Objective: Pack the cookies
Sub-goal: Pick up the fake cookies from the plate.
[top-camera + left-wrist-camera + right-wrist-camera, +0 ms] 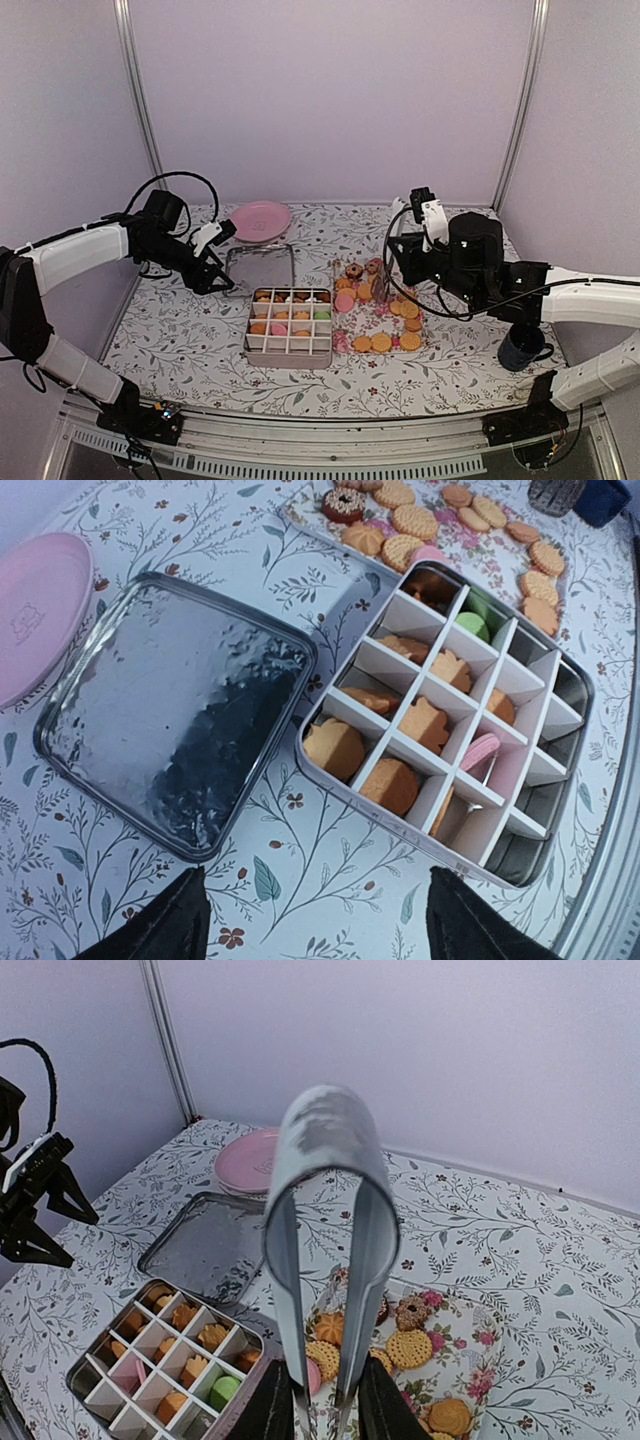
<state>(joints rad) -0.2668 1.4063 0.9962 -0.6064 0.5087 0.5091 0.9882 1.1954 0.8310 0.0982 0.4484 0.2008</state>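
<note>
The left gripper [320,932] hangs with its two dark fingers spread wide and nothing between them, above the flowered table [180,330] at the left of the overhead view. Its own camera looks down on a square metal lid [170,710] lying flat, just beside a divided tin [288,358]. A pink plate [40,610] sits at the far left edge of that frame, close to the lid's corner.

The right gripper [325,1410] is clamped on a pair of metal tongs [325,1130] — its fingers pinch the two arms low down, while the bent end rises toward the top of the wrist frame. The tongs' tips point down over a floral tray [480,552] that lies just right of the tin in the overhead view.

Most of the cookies [381,342] lie loose on this tray: golden ones along its edges, a few chocolate-topped ones at its far end. Others already sit in the tin's grid — mostly golden pieces, with a green one, a pink one and a dark one each in its own cell. Several cells on the tin's side away from the lid are bare.

A dark mug [520,350] stands at the lower right of the overhead view, near the right arm.
</note>
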